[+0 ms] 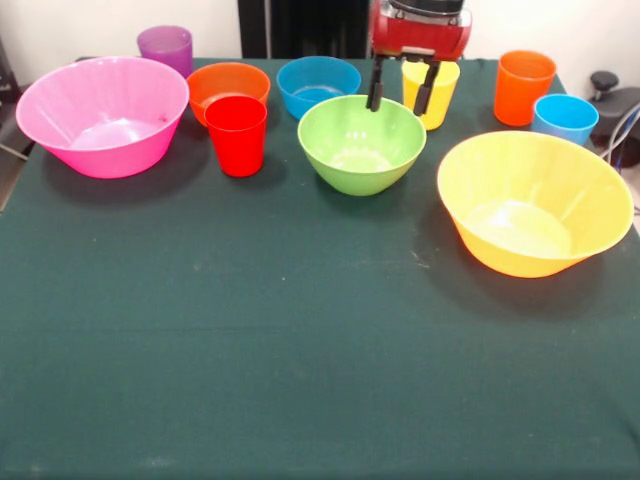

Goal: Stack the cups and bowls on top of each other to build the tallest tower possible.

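Note:
My gripper [400, 98] hangs open and empty at the far side, its fingers [376, 88] over the far rim of the lime green bowl [360, 145] and in front of the yellow cup [440, 98]. The red cup [237, 135] stands upright left of the green bowl. Behind it are the small orange bowl [222, 85] and the small blue bowl [318, 85]. The large pink bowl [102, 116] sits far left with the purple cup [166, 47] behind it. The large yellow-orange bowl [535, 202] sits right. The orange cup [523, 87] and light blue cup [564, 118] stand behind it. Nothing is stacked.
All the pieces stand on a dark green cloth-covered table [300, 350]. A black knob and cables [605, 85] sit past the table's right far corner.

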`<state>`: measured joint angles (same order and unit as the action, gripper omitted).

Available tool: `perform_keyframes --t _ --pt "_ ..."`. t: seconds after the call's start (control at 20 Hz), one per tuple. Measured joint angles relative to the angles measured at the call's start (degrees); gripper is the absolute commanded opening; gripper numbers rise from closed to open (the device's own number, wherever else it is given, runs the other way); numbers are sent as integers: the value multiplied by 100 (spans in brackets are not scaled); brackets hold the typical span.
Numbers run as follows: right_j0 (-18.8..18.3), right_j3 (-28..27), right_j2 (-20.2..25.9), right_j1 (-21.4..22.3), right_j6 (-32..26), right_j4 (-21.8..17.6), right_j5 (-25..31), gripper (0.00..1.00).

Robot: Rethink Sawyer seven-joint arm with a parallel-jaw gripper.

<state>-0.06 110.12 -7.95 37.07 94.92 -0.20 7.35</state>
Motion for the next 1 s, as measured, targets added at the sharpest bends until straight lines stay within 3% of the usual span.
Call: perform_keyframes --t 1.0 --pt "-44 -2 114 -456 0 167 -1 100"
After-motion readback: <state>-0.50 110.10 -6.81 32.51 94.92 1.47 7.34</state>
